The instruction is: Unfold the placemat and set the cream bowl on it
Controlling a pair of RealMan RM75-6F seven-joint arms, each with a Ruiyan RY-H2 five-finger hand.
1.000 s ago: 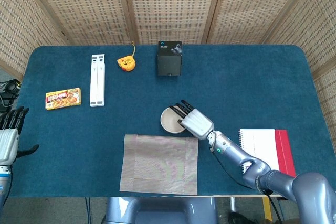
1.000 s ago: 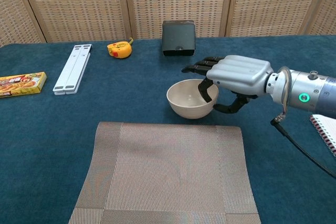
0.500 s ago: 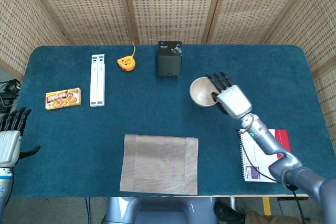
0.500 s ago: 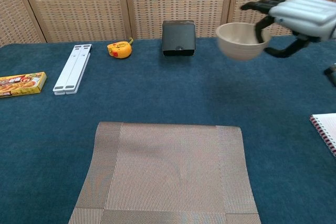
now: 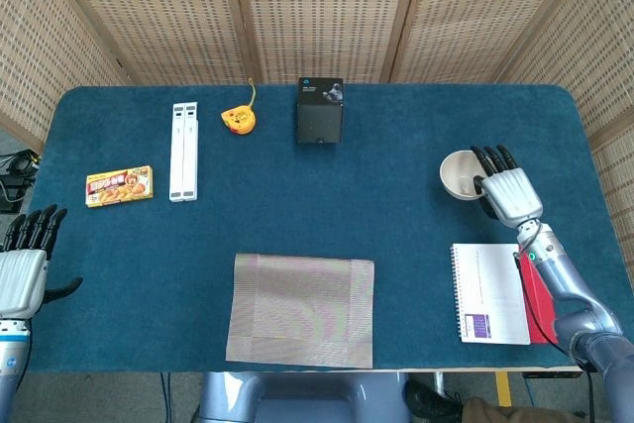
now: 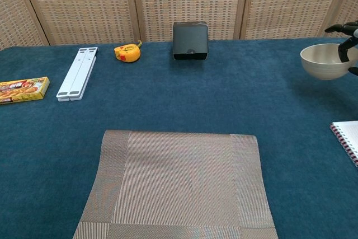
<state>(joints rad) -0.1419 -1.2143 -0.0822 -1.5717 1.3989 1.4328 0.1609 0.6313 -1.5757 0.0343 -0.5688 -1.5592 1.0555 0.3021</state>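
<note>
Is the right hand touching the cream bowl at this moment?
Touching. In the chest view the right hand has fingers hooked over the rim of the cream bowl, which hangs above the table; the head view agrees.

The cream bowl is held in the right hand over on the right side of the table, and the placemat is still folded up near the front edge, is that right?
Not quite. The placemat is not folded: the head view shows it spread flat near the front edge. The rest holds: the right hand holds the cream bowl over the right side of the table.
</note>
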